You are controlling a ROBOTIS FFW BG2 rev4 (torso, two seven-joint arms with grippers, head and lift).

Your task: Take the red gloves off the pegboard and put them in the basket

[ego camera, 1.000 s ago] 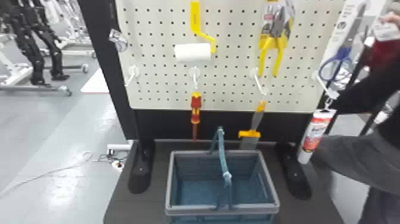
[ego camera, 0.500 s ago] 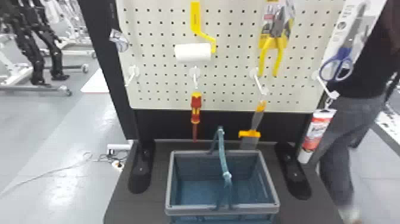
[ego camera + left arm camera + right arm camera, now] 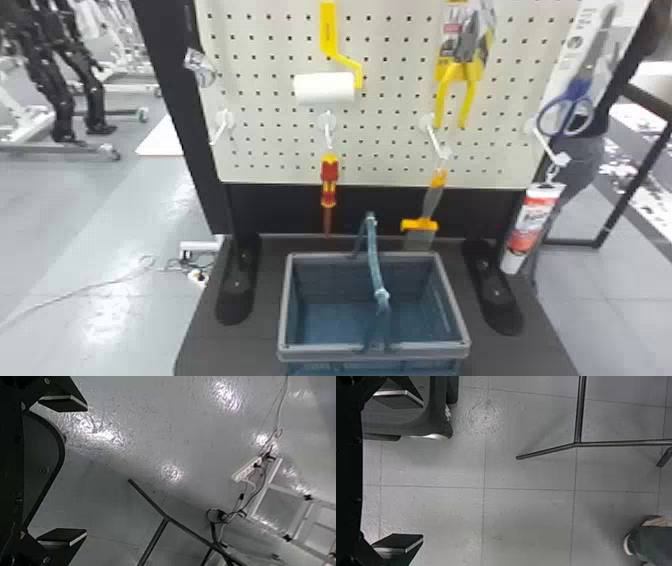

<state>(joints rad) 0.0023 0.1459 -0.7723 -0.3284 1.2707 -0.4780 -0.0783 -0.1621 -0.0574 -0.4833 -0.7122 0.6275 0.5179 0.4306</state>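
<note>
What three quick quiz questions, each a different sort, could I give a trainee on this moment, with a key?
1. True or false: on the pegboard, the white roller hangs above the red-and-yellow screwdriver.
2. Which of these stands below the pegboard?
A. a red bucket
B. a blue basket
C. a cardboard box
3. Fill in "open" or "shut": the left gripper and the right gripper are both ____.

Key: 1 true; 2 B; 3 open
</note>
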